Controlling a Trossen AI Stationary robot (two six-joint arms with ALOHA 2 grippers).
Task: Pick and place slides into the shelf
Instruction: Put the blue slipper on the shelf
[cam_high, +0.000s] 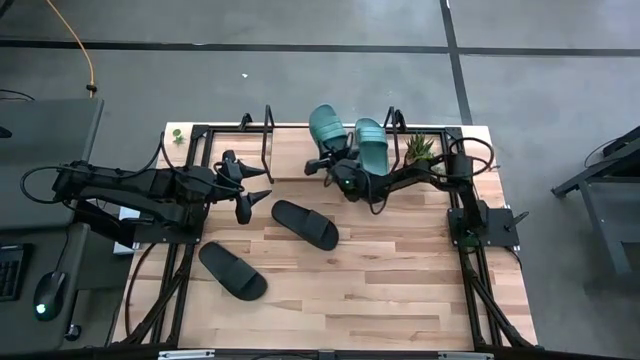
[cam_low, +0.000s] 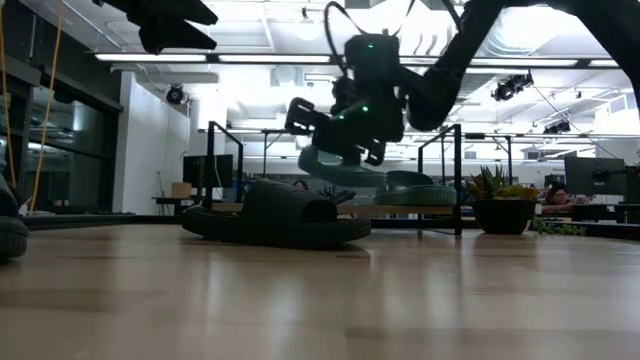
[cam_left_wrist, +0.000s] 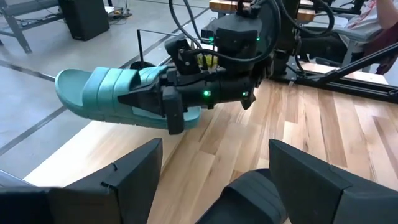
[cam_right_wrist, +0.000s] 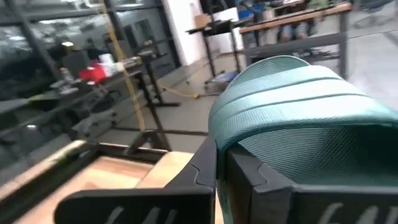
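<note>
My right gripper (cam_high: 332, 165) is shut on a teal slide (cam_high: 327, 128) and holds it in the air over the shelf (cam_high: 290, 152), a low wooden board with black tube ends at the table's far edge. A second teal slide (cam_high: 372, 146) lies sole down on the shelf board. Two black slides lie flat on the tabletop, one (cam_high: 305, 224) mid-table and one (cam_high: 232, 270) nearer the front left. My left gripper (cam_high: 255, 205) hangs open above the table, left of the mid-table black slide, touching nothing. My right gripper pinches the teal slide between its two fingers (cam_right_wrist: 214, 168) at its side by the ribbed strap (cam_right_wrist: 286, 99); the fingers hide the exact spot. They come in about level from the table's right. The slide (cam_left_wrist: 106, 93) juts out past them, roughly level and lifted clear.
A small potted plant (cam_high: 420, 148) stands at the shelf's right end. The shelf's upright black frame ends (cam_high: 266, 130) rise on both sides of the held slide. Open wood lies at the table's near right.
</note>
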